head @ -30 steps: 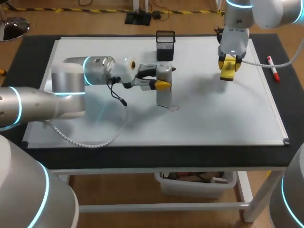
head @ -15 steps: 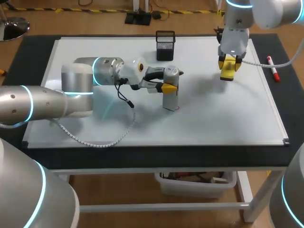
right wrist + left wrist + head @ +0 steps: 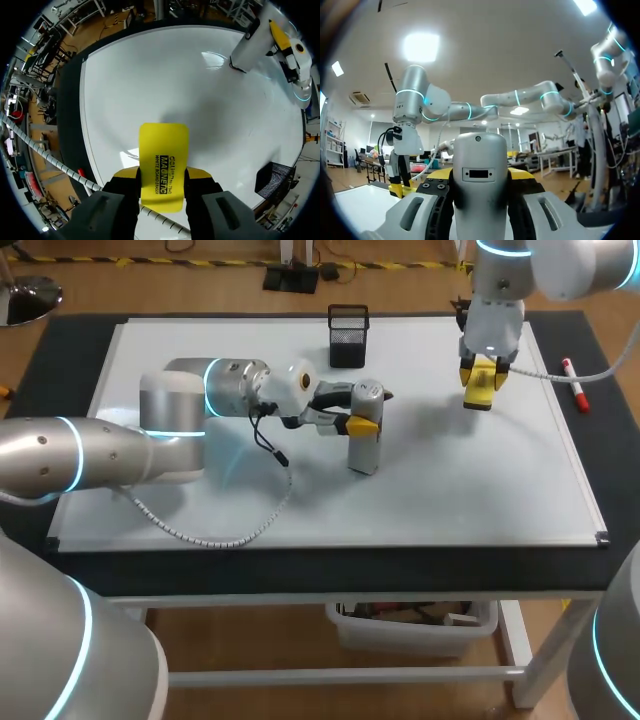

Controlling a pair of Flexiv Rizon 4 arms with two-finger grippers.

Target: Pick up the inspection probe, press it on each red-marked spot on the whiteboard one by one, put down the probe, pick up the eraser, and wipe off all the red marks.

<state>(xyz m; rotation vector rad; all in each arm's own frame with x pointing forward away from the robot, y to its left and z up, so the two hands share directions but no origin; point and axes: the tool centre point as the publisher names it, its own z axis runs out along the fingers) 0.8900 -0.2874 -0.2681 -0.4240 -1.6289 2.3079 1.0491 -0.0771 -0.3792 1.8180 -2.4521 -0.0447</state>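
Silver-grey probe, rounded top, upright, yellow eraser

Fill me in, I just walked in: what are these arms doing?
The left gripper is shut on the grey inspection probe, held upright with its tip down on the whiteboard near the middle. The right gripper holds the yellow eraser above the board's far right part, not wiping yet.

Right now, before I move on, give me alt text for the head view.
The left fingers are shut on the silver inspection probe, which stands upright with its lower end on the whiteboard near the middle. The right fingers hold the yellow eraser above the board's far right part. A black mesh pen holder stands at the far edge.
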